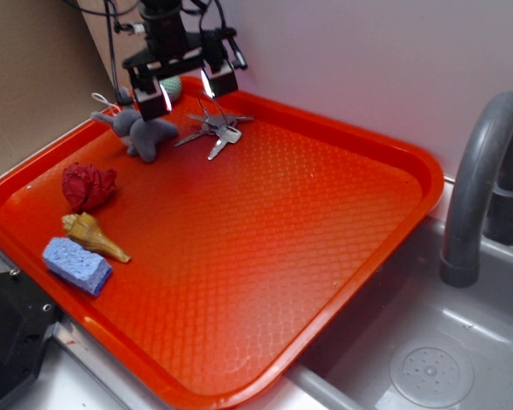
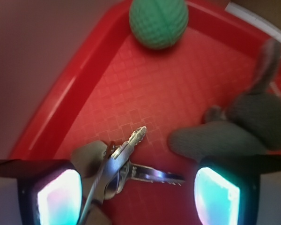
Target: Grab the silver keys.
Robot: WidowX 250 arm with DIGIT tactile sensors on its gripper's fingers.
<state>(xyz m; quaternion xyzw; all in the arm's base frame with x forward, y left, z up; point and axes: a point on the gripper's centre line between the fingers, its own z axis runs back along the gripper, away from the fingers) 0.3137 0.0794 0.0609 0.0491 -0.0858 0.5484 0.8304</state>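
Silver keys (image 1: 212,131) lie in the red tray (image 1: 342,256) beside a grey plush toy (image 1: 141,132), under the released hand (image 1: 186,88).

Backdrop: plain pale wall (image 1: 368,60), upper right of the frame, evenly lit with a faint violet cast. Upper left: brown cardboard-like panel (image 1: 34,77). Lower right: grey sink basin (image 1: 462,342) with round perforated drain (image 1: 432,374) and dark grey curved faucet (image 1: 483,179). Lower left corner: black block (image 1: 8,333) beside a pale grey worktop edge (image 1: 77,384).
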